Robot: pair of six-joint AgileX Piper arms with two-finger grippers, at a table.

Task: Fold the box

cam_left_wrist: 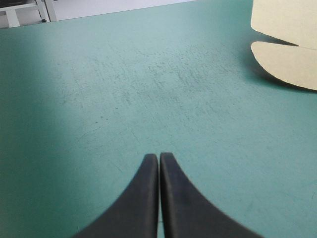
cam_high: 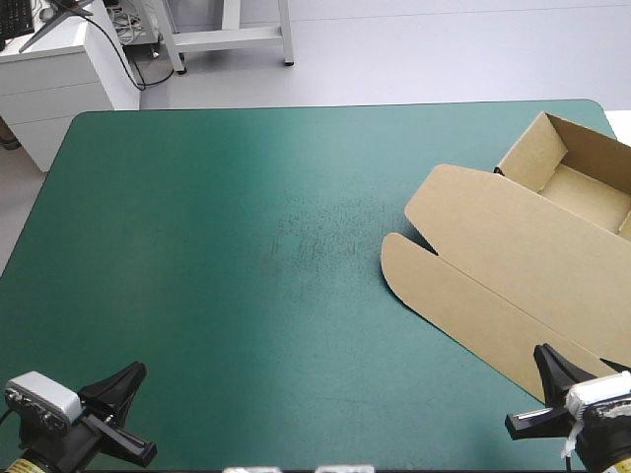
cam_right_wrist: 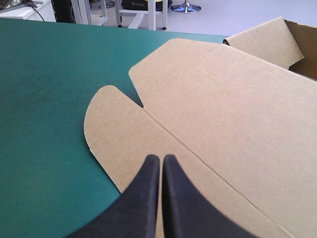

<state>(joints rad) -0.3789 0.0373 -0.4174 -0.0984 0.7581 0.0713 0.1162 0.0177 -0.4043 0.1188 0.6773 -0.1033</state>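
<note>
Box (cam_high: 513,251): judged light and stiff; best taken at its flat lid's edge.
Left claw (cam_left_wrist: 159,159): pressed together, empty.
Right claw (cam_right_wrist: 161,159): pressed together, empty.

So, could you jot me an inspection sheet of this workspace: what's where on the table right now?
surface: teal-green cover, with faint scuff marks near its middle
job's things: brown box on the table's right side; its tray has its walls raised at the far right corner, the lid lies flat, and the rounded flap points toward the table's middle
clutter: nothing seen
grippers: left gripper shut, over bare cover at the near left corner; right gripper shut, over the lid's near strip, not touching it
cables: nothing seen on the table
surroundings: white drawer unit and white table legs beyond the far edge
</note>
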